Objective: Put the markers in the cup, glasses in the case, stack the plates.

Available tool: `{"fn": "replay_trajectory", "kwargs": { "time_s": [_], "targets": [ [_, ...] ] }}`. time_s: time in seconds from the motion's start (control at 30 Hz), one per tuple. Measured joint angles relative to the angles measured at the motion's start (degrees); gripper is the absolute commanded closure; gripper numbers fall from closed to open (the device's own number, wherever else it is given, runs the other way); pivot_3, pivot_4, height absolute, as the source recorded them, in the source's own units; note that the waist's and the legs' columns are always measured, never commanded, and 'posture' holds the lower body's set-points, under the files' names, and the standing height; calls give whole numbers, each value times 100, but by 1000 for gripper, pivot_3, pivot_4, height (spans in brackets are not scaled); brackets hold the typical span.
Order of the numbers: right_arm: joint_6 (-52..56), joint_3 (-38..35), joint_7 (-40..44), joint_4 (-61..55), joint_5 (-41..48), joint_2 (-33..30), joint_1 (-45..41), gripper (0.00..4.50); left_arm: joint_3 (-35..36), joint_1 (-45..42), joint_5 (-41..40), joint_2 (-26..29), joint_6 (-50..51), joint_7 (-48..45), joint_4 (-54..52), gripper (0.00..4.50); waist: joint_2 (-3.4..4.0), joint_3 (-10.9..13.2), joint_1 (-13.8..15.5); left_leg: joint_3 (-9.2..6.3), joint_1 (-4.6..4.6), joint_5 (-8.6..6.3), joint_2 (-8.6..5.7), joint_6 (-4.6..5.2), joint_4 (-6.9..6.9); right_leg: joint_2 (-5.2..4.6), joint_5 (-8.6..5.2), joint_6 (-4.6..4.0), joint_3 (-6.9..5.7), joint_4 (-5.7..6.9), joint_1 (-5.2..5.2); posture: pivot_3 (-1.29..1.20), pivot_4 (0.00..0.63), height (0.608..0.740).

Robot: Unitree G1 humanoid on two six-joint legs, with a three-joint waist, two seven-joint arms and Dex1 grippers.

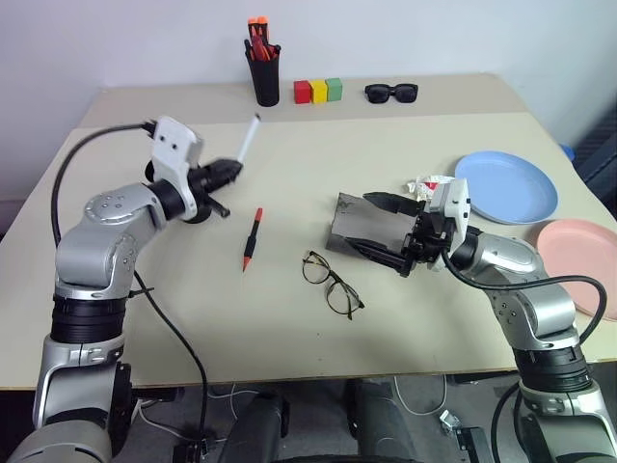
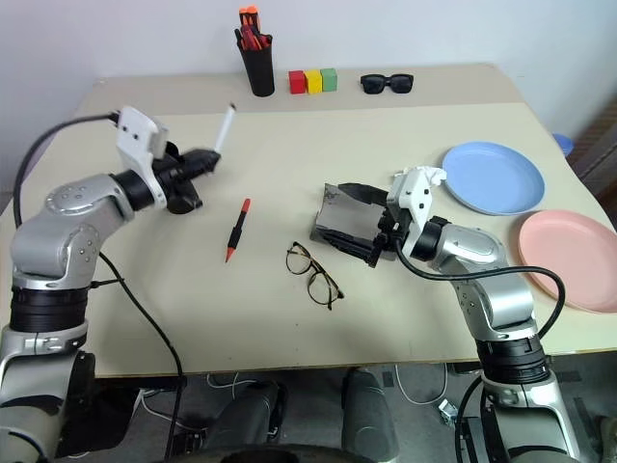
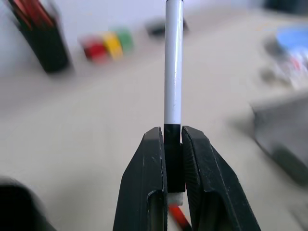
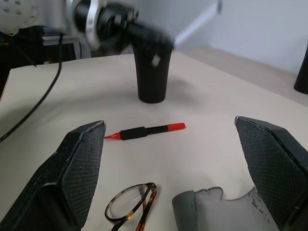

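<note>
While raised above the table, marker in grip: the left gripper [image 1: 231, 172] pinches the black end of the white-barrelled marker [image 1: 250, 136], whose long axis tilts up and away toward the pen holder [image 1: 264, 75].
Red marker: it lies flat on the table [image 1: 289, 318], long axis running near-to-far, just left of the glasses [image 1: 330, 281].
Right gripper: the right gripper [image 4: 178, 178] has its fingers spread wide, poised at the grey case [image 1: 362, 230] and holding nothing.
Plates: blue plate [image 1: 507, 185] and pink plate [image 1: 581, 260] lie side by side at the right edge, unstacked.
Surface and room: beige tabletop against a pale wall.
Right wrist view: it shows the black cup [image 4: 152, 77] standing upright beyond the red marker [image 4: 144, 131].
</note>
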Motion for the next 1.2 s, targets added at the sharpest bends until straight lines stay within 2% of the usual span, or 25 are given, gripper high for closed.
{"fn": "replay_trajectory", "kwargs": {
  "time_s": [0.37,0.63,0.87,1.2],
  "targets": [
    [0,-2,-4,58,2,24,-198,80,1101,-217,103,-141,-1880,649,1058,4450,-2,-2,11,0,-1,2,0,-2,1,0,1,1,0,0,0,0,150,740],
    [0,0,3,88,2,31,-226,80,1145,264,283,-347,-2727,828,1379,4450,-3,-3,11,0,0,-1,-1,3,4,1,4,2,0,1,1,0,150,740],
    [1,1,34,95,0,29,-243,80,1187,287,343,-520,-3302,979,1880,4450,-4,-3,11,0,0,-1,-1,4,4,1,4,2,0,1,1,0,150,740],
    [25,1,29,95,0,20,-243,80,1195,509,342,-815,-3428,1048,1968,4450,-6,-4,13,0,0,-2,-1,5,6,1,5,3,0,1,2,0,150,740]
  ]
}}
